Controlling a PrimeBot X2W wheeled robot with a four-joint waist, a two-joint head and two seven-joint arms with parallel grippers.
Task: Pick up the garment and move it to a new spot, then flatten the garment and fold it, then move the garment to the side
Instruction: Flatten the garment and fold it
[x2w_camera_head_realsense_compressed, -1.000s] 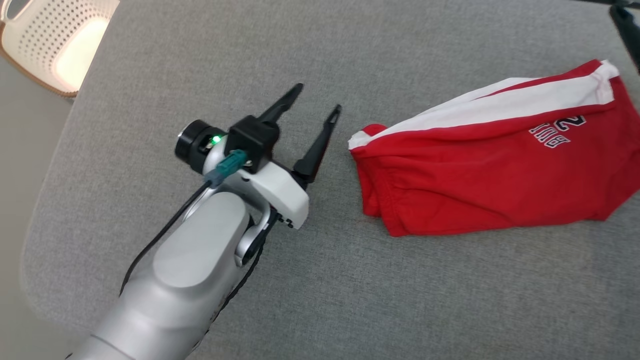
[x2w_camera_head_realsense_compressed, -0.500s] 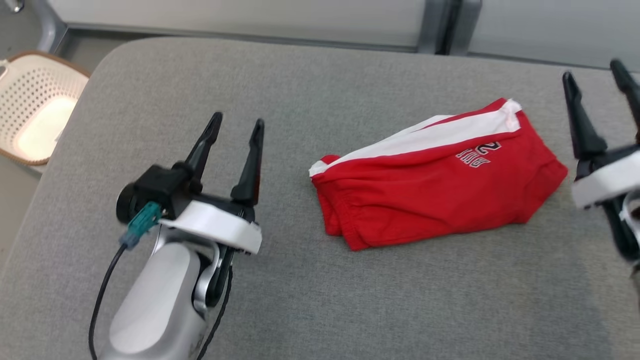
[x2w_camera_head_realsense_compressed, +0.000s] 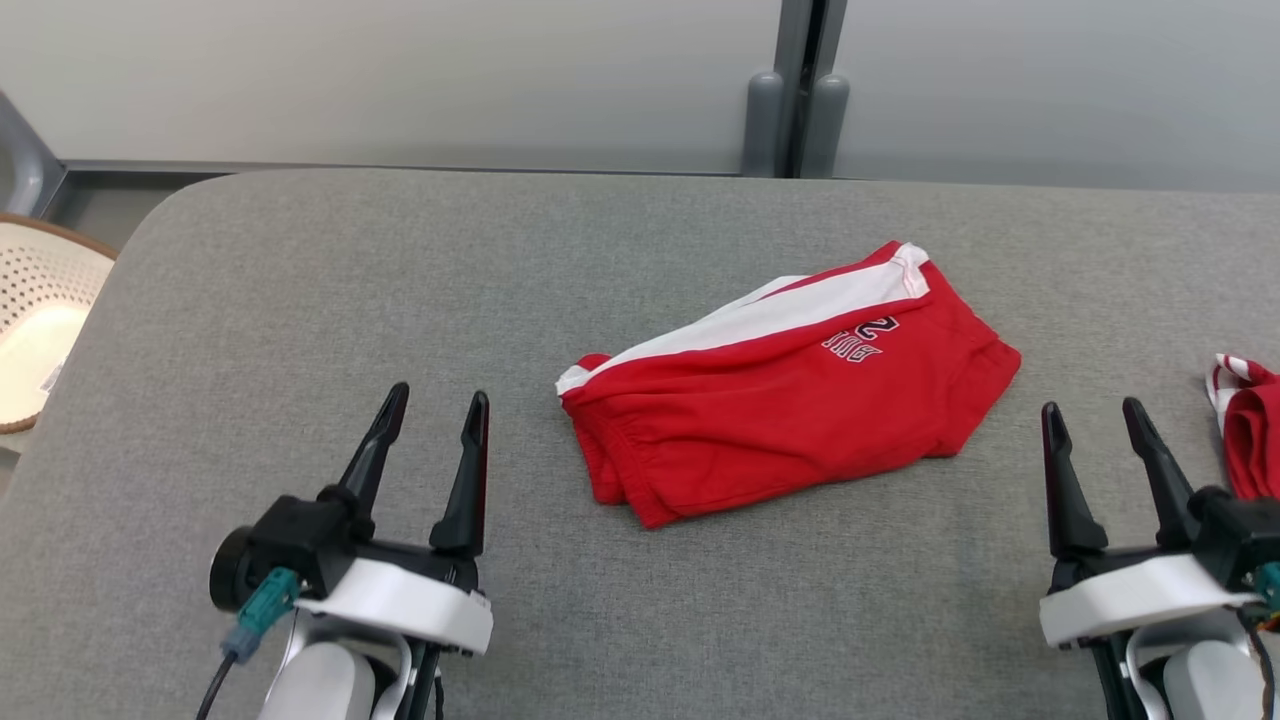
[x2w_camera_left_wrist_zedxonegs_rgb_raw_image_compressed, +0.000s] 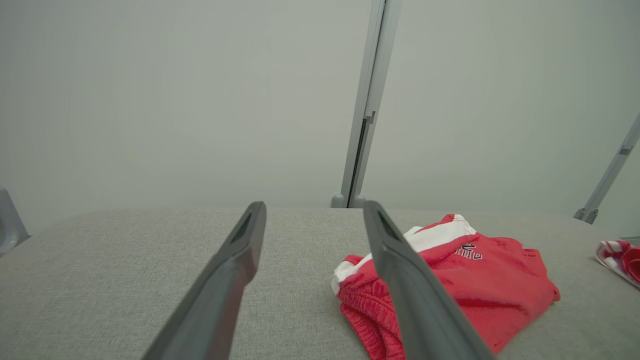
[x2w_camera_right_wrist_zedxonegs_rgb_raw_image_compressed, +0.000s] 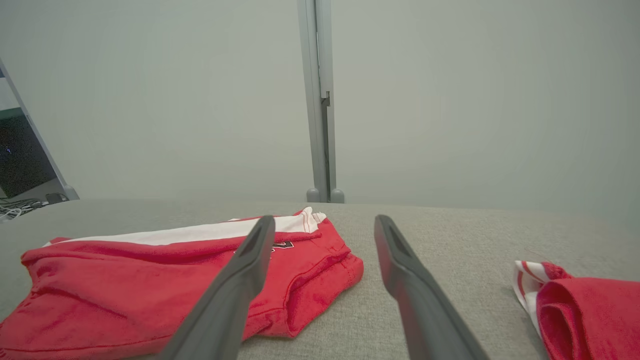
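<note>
Garment (x2w_camera_head_realsense_compressed: 790, 410): red shorts, folded into a flat, roughly oblong bundle, lying just right of centre in the head view on the grey fabric surface (x2w_camera_head_realsense_compressed: 300, 300). The long axis runs from lower left to upper right. A white side stripe (x2w_camera_head_realsense_compressed: 770, 318) borders the upper edge, and dark-and-white lettering (x2w_camera_head_realsense_compressed: 860, 338) sits beneath its right end. Layered edges show at the lower-left end. The cloth is lightly creased.

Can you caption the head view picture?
Folded red shorts lie on a grey fabric surface between the open left gripper and right gripper.
</note>
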